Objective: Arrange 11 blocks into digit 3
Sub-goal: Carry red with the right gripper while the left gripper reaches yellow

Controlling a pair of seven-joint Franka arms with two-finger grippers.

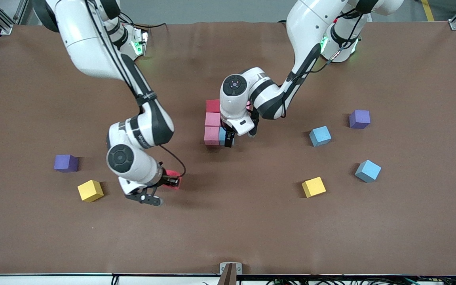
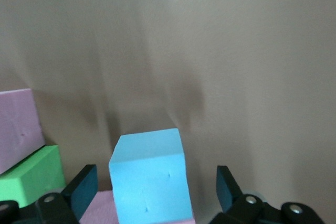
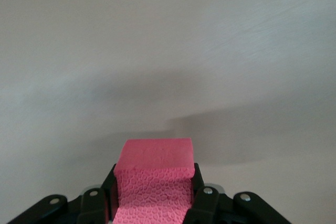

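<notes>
Both jaws differ: the right gripper [image 1: 171, 181] is clenched on a red block [image 3: 153, 182], while the left gripper [image 2: 152, 190] has its fingers spread wide around a light blue block [image 2: 149, 179], not touching its sides.

In the right wrist view, the red block sits tight between the two black fingers [image 3: 202, 198]. In the front view this gripper is low over the brown table [image 1: 228, 221], at the right arm's end, with a yellow block [image 1: 90, 190] and a purple cube [image 1: 66, 163] near it on the table.

The left gripper is over the started figure in the middle of the table. This figure shows a red block [image 1: 213, 105] and two pink blocks [image 1: 212, 119] in one column, each touching the next. The light blue block touches the nearest pink block [image 1: 211, 135]. A green block [image 2: 31, 174] shows in the left wrist view beside a pink one [image 2: 18, 127].

Toward the left arm's end, two light blue blocks [image 1: 320, 135], one yellow block [image 1: 313, 187] and another purple cube [image 1: 359, 119] lie apart from each other.
</notes>
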